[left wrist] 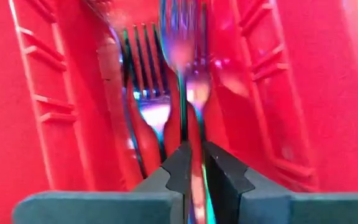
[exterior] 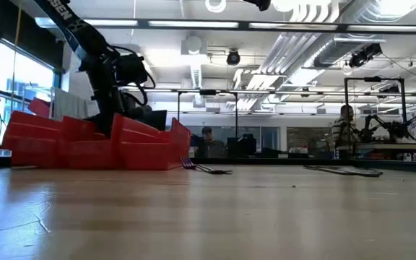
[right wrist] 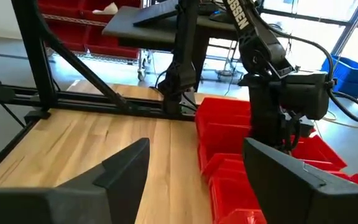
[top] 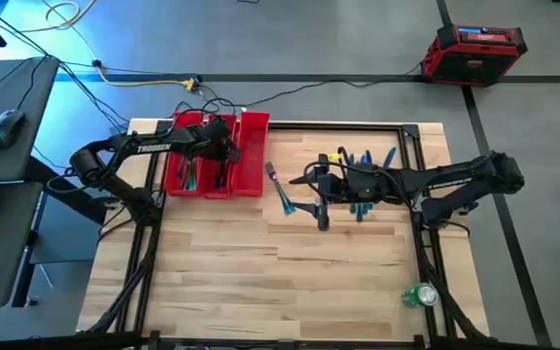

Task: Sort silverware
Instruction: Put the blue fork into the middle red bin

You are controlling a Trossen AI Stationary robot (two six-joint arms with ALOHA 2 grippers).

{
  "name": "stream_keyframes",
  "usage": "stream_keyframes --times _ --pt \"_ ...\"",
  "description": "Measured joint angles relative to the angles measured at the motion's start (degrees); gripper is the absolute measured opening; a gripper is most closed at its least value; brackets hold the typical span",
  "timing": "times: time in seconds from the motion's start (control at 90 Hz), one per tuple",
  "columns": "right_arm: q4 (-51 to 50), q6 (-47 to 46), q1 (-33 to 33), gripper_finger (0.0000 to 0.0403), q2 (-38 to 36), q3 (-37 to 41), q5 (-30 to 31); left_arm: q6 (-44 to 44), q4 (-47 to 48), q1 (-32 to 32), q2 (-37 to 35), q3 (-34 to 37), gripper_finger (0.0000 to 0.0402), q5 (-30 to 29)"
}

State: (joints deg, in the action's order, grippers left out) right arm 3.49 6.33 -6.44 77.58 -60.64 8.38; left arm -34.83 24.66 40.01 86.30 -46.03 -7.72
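From above, we see a pale wooden table (top: 261,282) with a red plastic three-compartment tray (top: 253,156) at its far left. Our left gripper (top: 224,148) reaches down into the tray's middle compartment. Our right gripper (top: 321,206) hovers over the table's centre, near a slim iridescent fork (top: 279,187) lying just right of the tray. More iridescent rainbow-finish silverware (top: 366,160) lies scattered under and beside the right arm. A green drinks can (top: 420,295) lies near the table's front right corner.

At table height, we see the left arm dipping into the red tray, with loose cutlery lying flat on the wood just beside it. People sit at desks in the room far behind.

Through the left wrist camera, the left gripper's fingers (left wrist: 225,177) are nearly closed, pinching the handle of a rainbow fork (left wrist: 180,37) inside a red compartment, with another fork (left wrist: 145,68) lying below it.

Through the right wrist camera, the right gripper's fingers (right wrist: 126,165) stand wide apart, holding nothing, facing the tray and the left arm.
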Motion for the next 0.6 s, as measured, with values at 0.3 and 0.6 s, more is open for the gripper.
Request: stream_keyframes --times 0.3,0.6 --pt "-0.9 -0.3 0.0 0.0243 0.0 0.0 0.2 0.6 4.5 -0.1 0.0 -2.9 0.0062 0.0" --pt "-3.3 -5.0 0.1 0.0243 0.0 0.0 0.6 3.1 11.9 -2.2 -3.7 -8.7 0.0067 -2.5"
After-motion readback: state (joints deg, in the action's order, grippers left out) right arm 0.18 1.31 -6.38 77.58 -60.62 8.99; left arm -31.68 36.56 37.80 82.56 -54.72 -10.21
